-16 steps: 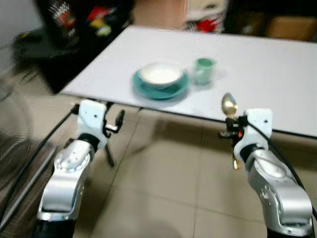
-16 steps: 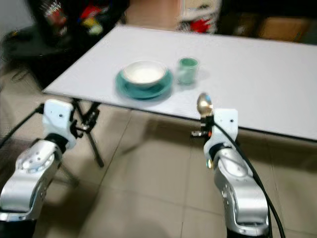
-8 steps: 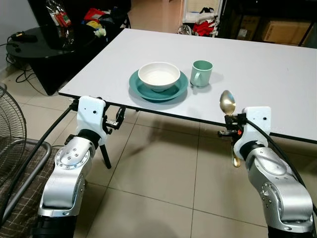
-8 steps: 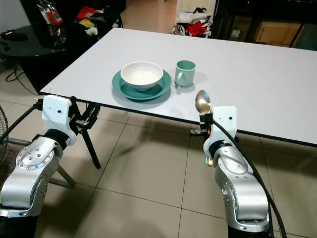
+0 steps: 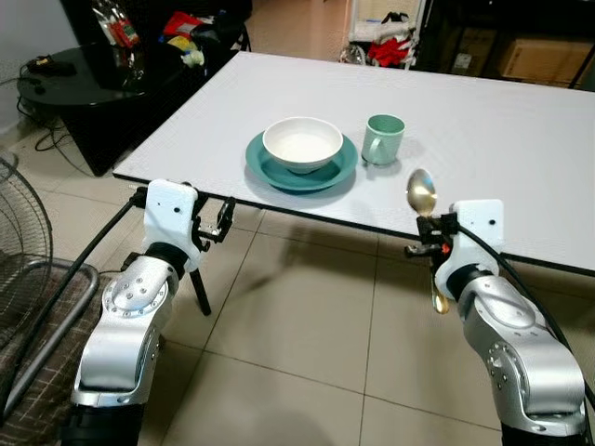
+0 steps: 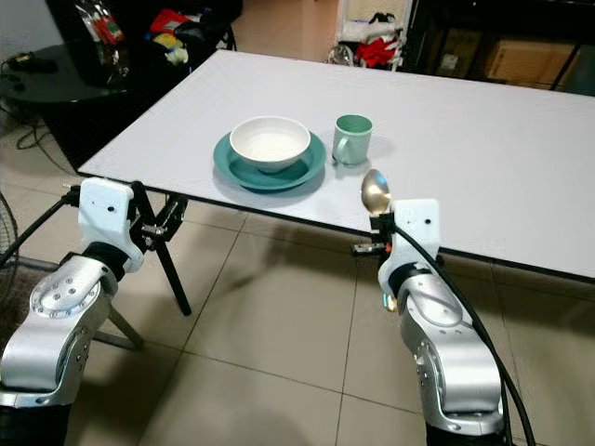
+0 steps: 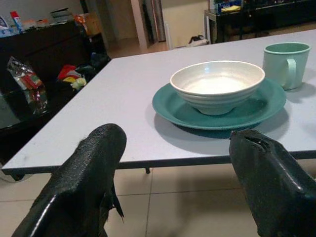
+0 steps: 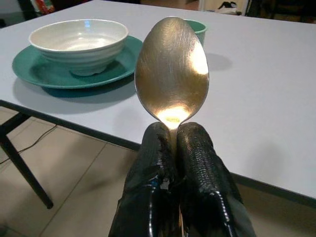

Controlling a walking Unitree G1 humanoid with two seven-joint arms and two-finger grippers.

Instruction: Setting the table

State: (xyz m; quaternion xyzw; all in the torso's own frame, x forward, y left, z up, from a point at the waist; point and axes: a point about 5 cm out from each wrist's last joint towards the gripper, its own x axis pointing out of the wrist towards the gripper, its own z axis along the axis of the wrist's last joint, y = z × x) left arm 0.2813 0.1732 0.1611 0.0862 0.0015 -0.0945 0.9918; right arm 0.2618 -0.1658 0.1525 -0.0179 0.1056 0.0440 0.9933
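The gold spoon has its handle mostly hidden: the right gripper is clamped tight on the neck just under the bowl, and below the fingers only a bit of handle tip peeks out by the wrist in the head views. Spoon bowl stands upright, facing the camera, held in front of the white table's near edge, w/ the tip overlapping the tabletop. Relative to the table: the teal plate sits near its front edge w/ the white bowl on it, and the mint mug just beside the plate, farther along the edge toward the spoon; spoon is apart from all three. Left gripper hovers off the table's front edge, above tabletop level, fingers wide apart, holding nothing, facing plate & bowl. Dark clutter behind the table's far corner is too blurry to name.
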